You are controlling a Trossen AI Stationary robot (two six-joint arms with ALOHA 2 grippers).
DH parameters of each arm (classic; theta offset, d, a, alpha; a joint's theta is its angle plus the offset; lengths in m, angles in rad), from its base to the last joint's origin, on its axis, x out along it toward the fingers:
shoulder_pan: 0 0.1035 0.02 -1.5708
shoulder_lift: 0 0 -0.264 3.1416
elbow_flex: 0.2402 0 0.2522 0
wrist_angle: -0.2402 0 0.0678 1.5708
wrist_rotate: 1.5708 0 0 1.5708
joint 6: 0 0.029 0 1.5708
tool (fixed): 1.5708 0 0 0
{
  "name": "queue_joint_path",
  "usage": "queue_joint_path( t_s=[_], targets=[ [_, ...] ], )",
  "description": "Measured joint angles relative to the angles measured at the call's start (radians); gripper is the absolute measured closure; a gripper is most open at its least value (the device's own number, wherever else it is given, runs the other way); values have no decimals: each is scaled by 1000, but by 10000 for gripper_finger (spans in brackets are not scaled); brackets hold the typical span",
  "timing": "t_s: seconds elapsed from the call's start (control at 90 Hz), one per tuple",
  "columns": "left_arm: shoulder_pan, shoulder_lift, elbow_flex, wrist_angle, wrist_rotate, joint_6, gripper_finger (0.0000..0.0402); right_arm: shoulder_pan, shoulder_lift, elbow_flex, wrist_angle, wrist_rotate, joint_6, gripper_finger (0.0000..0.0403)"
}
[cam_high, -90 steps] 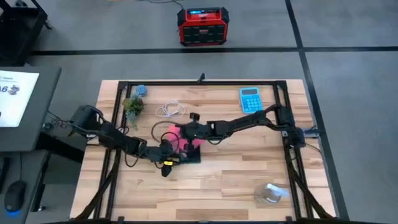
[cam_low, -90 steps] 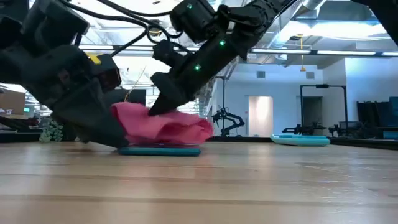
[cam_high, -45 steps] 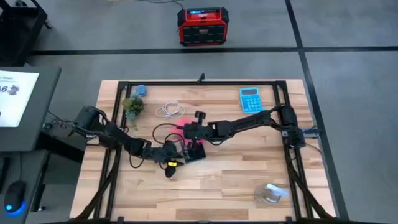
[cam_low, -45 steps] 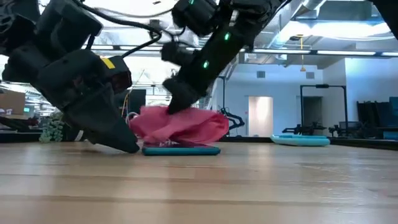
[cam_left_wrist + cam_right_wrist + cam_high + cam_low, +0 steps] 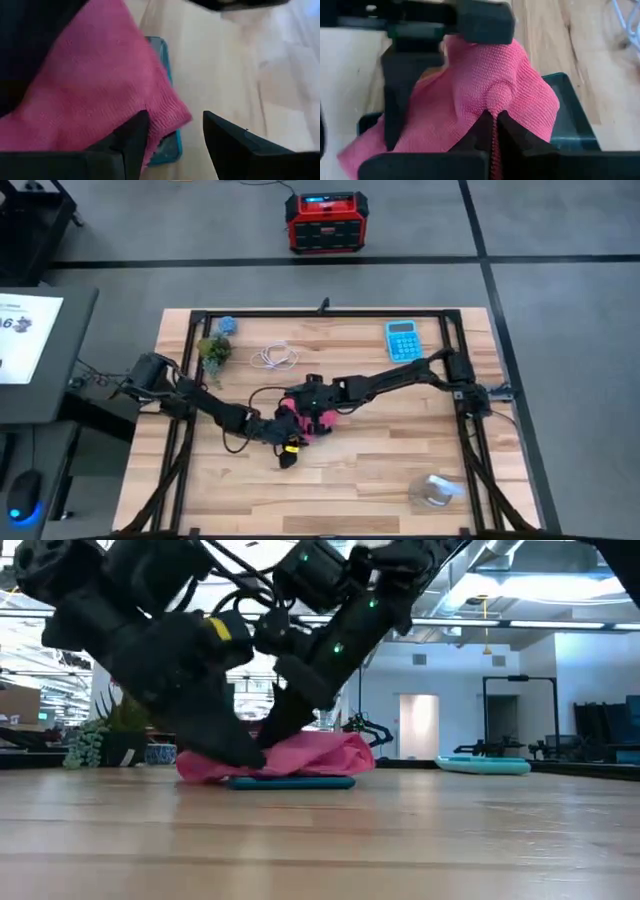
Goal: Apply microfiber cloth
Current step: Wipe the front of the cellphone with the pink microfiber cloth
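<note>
Pink microfiber cloth (image 5: pixel 296 420) lies bunched near the middle of the wooden worktop (image 5: pixel 380 470), draped over a dark phone (image 5: pixel 292 782) with a teal edge that rests flat on the boards; in the low view the cloth spreads past the phone's ends and one corner of the phone shows bare in the right wrist view. Right gripper (image 5: pixel 494 131) reaches in from the worktop's right edge and is clenched on a fold of the cloth, its two dark fingers pressed together with pink fabric pinched between them. Left gripper (image 5: pixel 172 132) comes from the worktop's left edge and sits low just beside the cloth, its fingers spread apart, one finger (image 5: pixel 132 137) touching the cloth's hem and the other over bare wood, grasping nothing. Both arms meet over the cloth in the low view, with the left one nearer the camera. Toward the far edge of the worktop stand a blue calculator (image 5: pixel 402 339), a coiled white cable (image 5: pixel 274 357) and a small green plant (image 5: pixel 213 350); a clear container (image 5: pixel 435 491) sits near the near right corner.
</note>
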Motion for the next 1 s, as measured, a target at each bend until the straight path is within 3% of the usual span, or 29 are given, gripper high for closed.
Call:
queue_joint_path(
  t_s=[0.133, 0.189, 0.267, 0.389, 0.444, 0.522, 0.633, 0.711, 0.878, 0.944, 1.0],
  targets=[
    [-3, 20, 0, 11, -2, -18, 233, -22, 5, -1, 11, 150, 84, 403],
    [-3, 20, -2, 8, -3, -18, 233, -28, 4, -1, 13, 162, 86, 403],
    [-4, 13, -2, 0, 2, -17, 233, -30, -9, -1, -9, 67, 54, 403],
    [-2, 14, -2, -5, 29, -18, 233, -16, -17, 2, -62, -185, -13, 403],
    [-2, 14, -2, -3, 30, -18, 233, -2, -15, 1, -74, -230, -49, 403],
    [-2, 14, -3, -1, 28, -19, 233, 6, -13, -1, -46, -170, -45, 403],
    [-3, 15, -3, -1, 34, -27, 233, -24, -14, 0, -2, 41, 64, 403],
    [-2, 15, -3, -2, 21, -27, 233, -46, -14, 0, -25, 68, 114, 403],
    [-6, 16, -4, -4, 36, -26, 233, -75, -15, 0, -61, -235, 90, 403],
    [-6, 16, -5, -4, 39, -25, 233, -73, -15, -8, -62, -266, 60, 403],
    [-6, 16, -5, -2, 37, -25, 233, -71, -15, -10, -56, -227, 59, 403]
  ],
)
